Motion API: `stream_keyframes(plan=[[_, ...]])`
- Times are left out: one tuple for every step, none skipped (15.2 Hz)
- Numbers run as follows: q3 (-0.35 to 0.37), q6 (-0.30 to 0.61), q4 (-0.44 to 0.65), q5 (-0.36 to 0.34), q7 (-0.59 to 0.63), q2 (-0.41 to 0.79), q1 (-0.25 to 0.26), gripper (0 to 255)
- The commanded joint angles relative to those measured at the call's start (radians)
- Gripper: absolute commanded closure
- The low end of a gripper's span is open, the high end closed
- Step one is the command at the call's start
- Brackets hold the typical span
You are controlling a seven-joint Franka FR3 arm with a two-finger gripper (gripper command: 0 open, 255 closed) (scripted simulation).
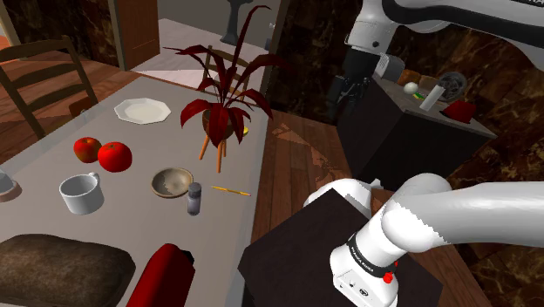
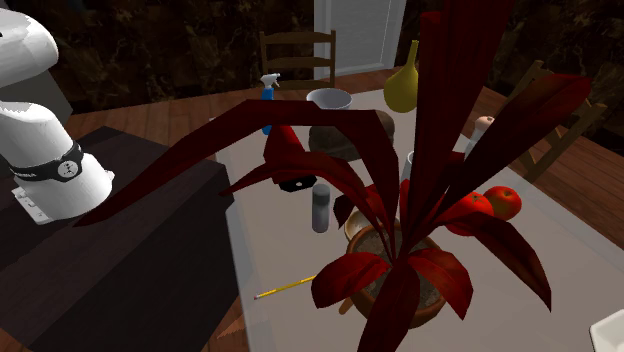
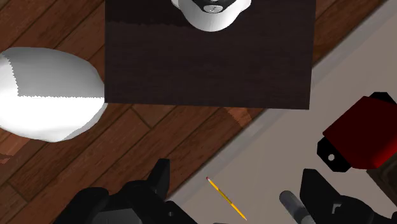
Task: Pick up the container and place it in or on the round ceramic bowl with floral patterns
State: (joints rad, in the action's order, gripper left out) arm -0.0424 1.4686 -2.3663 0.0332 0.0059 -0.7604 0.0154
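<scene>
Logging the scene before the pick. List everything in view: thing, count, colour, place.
container: 1, grey, beside the bowl
bowl: 1, brownish, between mug and container
pencil: 1, yellow, near table edge
apples: 2, red, beyond the mug
mug: 1, white, near the bowl
plate: 1, white, beyond the apples
plant: 1, red-leaved, potted on table
loaf: 1, dark, table's near end
spray bottle: 1, blue, past the loaf
vase: 1, yellow, past the loaf
table: 1, grey, beside the stand
stand: 1, dark, under the arm
arm: 1, white
pincer: 1, black, open over the pencil
</scene>
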Motion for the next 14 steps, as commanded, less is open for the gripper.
stream_keyframes(plan=[[0.000, 0.000, 0.000, 0.000, 0.000, 0.000, 0.000, 0], [0.012, 0.034, -0.023, 0.010, 0.014, 0.007, 0.004, 0], [0.025, 0.069, -0.044, 0.019, 0.028, 0.016, 0.008, 0], [0.037, 0.104, -0.064, 0.029, 0.041, 0.026, 0.012, 0], [0.050, 0.139, -0.083, 0.038, 0.055, 0.038, 0.016, 0], [0.062, 0.175, -0.100, 0.047, 0.068, 0.052, 0.021, 0], [0.075, 0.211, -0.116, 0.056, 0.082, 0.068, 0.026, 0], [0.087, 0.247, -0.131, 0.064, 0.095, 0.085, 0.030, 0], [0.100, 0.284, -0.144, 0.072, 0.108, 0.104, 0.035, 0], [0.112, 0.321, -0.155, 0.080, 0.121, 0.125, 0.040, 0], [0.125, 0.359, -0.165, 0.088, 0.133, 0.148, 0.045, 0], [0.138, 0.396, -0.174, 0.095, 0.146, 0.172, 0.049, 0], [0.150, 0.434, -0.181, 0.102, 0.159, 0.198, 0.053, 0], [0.163, 0.471, -0.186, 0.108, 0.172, 0.226, 0.058, 0]])
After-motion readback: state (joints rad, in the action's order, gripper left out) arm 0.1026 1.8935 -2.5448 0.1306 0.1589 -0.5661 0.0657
